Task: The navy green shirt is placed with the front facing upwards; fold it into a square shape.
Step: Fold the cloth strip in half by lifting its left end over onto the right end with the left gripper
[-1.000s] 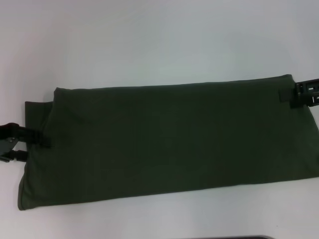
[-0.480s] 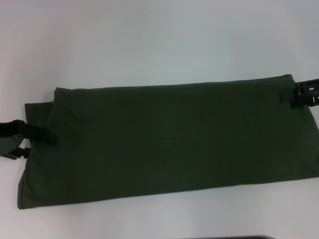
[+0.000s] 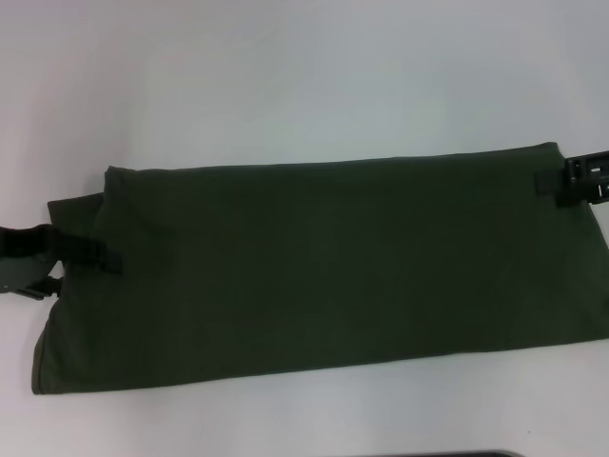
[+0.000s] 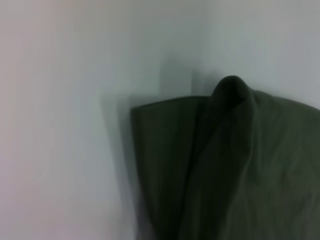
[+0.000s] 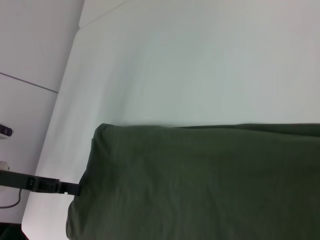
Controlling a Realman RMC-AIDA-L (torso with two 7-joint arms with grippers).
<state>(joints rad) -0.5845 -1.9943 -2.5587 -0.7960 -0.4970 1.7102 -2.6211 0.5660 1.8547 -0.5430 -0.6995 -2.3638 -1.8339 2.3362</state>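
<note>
Cloth fills the middle of the white table [image 3: 285, 76]: the navy green shirt [image 3: 324, 257], a dark olive cotton tee, lies as a long band running from my left side to my right, plain fabric uppermost, no lettering showing. It is already folded lengthwise, so I judge the remaining job is to bring one end over the other until the band shortens into a square.

What has changed over the last second is at my left. My left gripper [image 3: 95, 262] has slid inward along the cloth, its upper finger now reaching further over the top layer at the shirt's left end, with the lower finger underneath at the edge. In the left wrist view that end rises into a small raised peak, though whether I have any hold on the layers there, and how firm, I cannot say.

My right gripper [image 3: 561, 183] sits at the far right corner, unmoved; whether it is clamped or spread I cannot tell.

Next I would carry the left end across toward the right.
</note>
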